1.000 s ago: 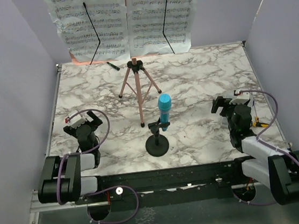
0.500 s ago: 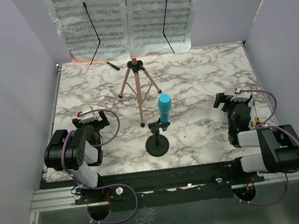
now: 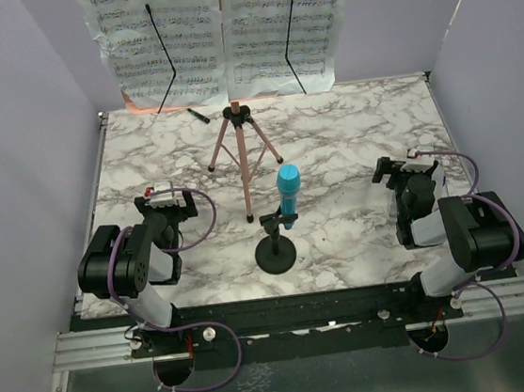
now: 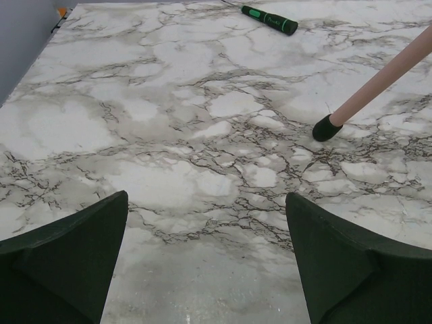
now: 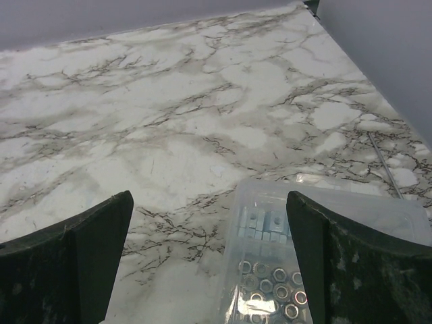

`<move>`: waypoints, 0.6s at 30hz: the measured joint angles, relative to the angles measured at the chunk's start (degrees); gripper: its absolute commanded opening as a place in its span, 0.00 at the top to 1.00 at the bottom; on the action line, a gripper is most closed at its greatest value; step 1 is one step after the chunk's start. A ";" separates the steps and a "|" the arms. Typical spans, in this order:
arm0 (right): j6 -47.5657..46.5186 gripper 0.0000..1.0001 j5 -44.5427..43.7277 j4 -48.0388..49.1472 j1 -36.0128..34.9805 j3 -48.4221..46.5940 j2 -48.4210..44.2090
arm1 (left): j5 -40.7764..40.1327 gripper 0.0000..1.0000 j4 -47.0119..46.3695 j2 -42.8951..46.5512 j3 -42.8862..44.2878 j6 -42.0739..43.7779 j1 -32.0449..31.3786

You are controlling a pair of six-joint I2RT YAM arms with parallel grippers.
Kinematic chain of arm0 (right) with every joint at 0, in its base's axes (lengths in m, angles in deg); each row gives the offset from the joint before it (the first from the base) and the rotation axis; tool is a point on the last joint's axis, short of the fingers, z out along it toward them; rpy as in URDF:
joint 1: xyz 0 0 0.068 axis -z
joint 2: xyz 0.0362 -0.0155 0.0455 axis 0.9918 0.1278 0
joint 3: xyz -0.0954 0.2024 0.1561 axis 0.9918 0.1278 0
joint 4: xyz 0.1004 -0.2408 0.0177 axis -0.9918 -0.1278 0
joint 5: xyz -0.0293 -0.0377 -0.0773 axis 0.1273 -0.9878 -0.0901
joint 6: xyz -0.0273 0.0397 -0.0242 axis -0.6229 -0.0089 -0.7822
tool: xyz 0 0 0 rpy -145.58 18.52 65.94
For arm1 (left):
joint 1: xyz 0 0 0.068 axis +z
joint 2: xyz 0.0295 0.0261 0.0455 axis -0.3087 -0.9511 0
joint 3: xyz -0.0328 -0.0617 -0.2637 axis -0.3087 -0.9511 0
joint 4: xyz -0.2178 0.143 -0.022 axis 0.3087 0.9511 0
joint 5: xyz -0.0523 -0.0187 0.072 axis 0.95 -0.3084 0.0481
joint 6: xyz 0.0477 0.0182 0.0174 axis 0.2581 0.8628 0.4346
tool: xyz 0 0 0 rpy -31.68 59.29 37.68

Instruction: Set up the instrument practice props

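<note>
The pink music stand [image 3: 241, 151] stands on its tripod legs at the back middle, with white sheet-music pages [image 3: 225, 35] spread on its desk. The bright blue microphone [image 3: 288, 191] sits upright in the small black round-based mic stand [image 3: 275, 251] in front of it. My left gripper [image 3: 166, 207] is open and empty, low over the marble at the left; one pink stand leg [image 4: 388, 77] shows in its view. My right gripper [image 3: 408, 177] is open and empty at the right, low over the table.
A black-green pen-like stick [image 3: 198, 116] lies at the back left; it also shows in the left wrist view [image 4: 270, 19]. A clear plastic box of nuts [image 5: 297, 256] lies under the right gripper. Purple walls close in the marble table [image 3: 351, 148].
Both grippers have shifted slightly away from the near edge. The props have not moved.
</note>
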 measured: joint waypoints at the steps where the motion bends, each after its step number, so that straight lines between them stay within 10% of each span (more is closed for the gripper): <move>1: 0.00 0.00 0.00 -0.13 0.00 -0.13 0.00 | 0.00 0.01 0.09 0.00 0.00 0.00 0.00; 18: -0.02 0.00 -0.02 -0.17 0.00 -0.11 0.00 | -2.62 0.01 7.87 0.00 4.37 -0.50 0.00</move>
